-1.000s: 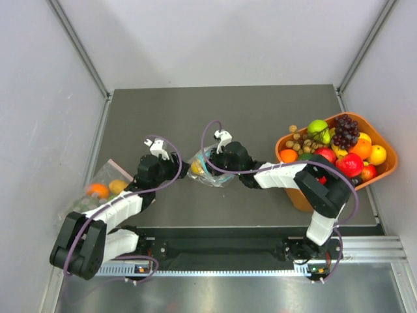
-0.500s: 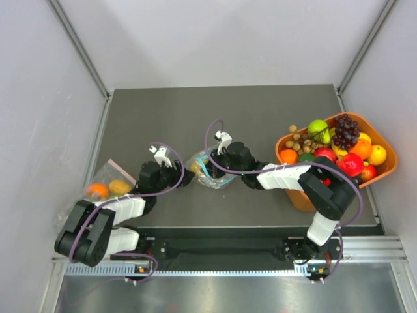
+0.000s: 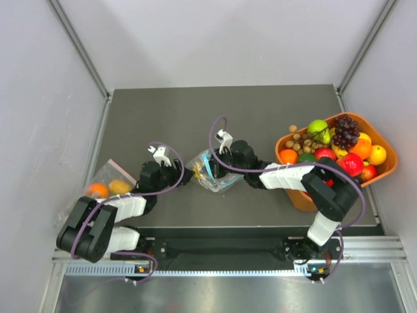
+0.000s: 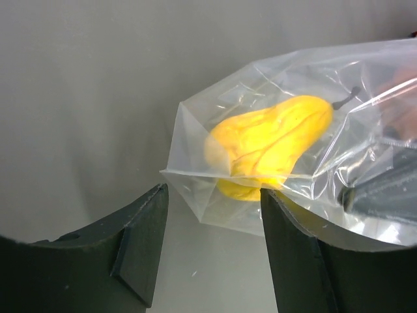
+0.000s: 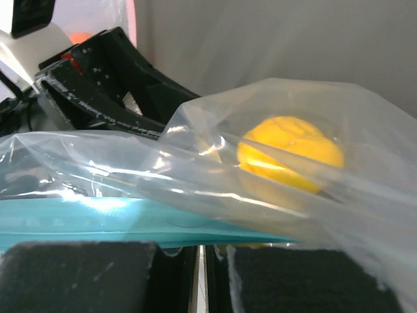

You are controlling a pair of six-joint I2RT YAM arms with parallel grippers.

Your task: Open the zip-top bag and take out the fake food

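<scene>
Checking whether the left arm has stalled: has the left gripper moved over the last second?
Yes. Against the table, the left gripper has shifted slightly toward the near edge, beside the zip-top bag.

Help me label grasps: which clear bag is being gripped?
The teal-strip bag, pinched by the right gripper; the pink-edged bag lies apart at the left.

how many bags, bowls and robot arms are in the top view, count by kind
clear bags: 2, zip-top bag and pink-edged bag
orange bowl: 1
robot arms: 2, left arm and right arm
total: 5
</scene>
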